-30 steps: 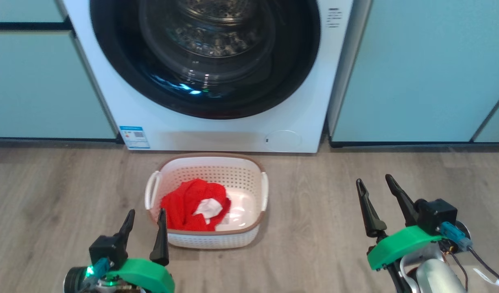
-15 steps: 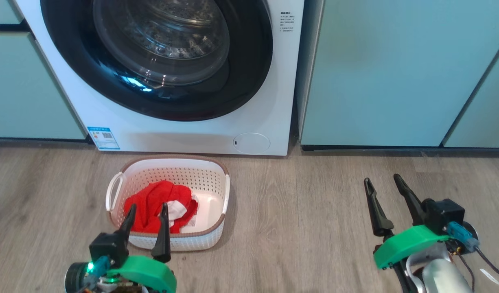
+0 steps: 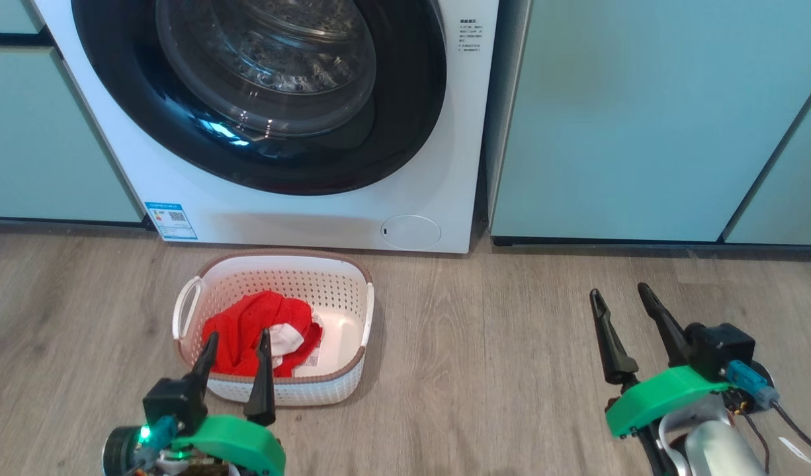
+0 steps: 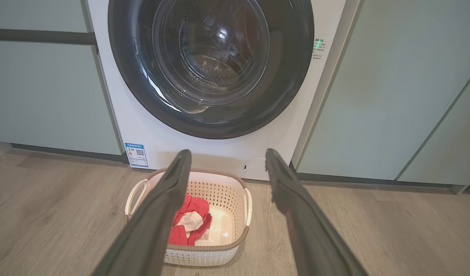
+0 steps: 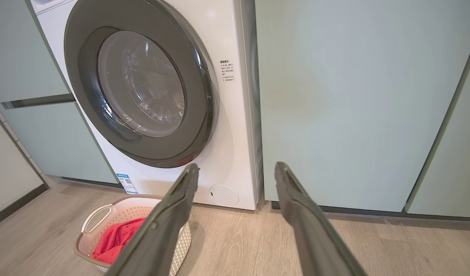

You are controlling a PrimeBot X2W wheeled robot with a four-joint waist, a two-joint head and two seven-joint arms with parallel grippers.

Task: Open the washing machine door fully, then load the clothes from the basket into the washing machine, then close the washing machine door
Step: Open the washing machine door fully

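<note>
Wide and empty, the left end effector [image 3: 239, 332] hangs by the basket [image 3: 280, 253]; the right end effector [image 3: 618, 289] gapes over the floor [image 3: 478, 344]. The clothes [image 3: 256, 317] lie in the basket, before the washing machine [image 3: 299, 221], the washing machine door [image 3: 415, 132] shut.

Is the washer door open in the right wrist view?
No: the washing machine door lies flat against the white front of the washing machine, with no gap at its rim.

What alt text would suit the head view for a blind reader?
A white washing machine with a round black-rimmed door stands between teal cabinets, a basket of red clothes on the floor before it. Below, the open left gripper overlaps the basket; the open right gripper stands aside.
</note>
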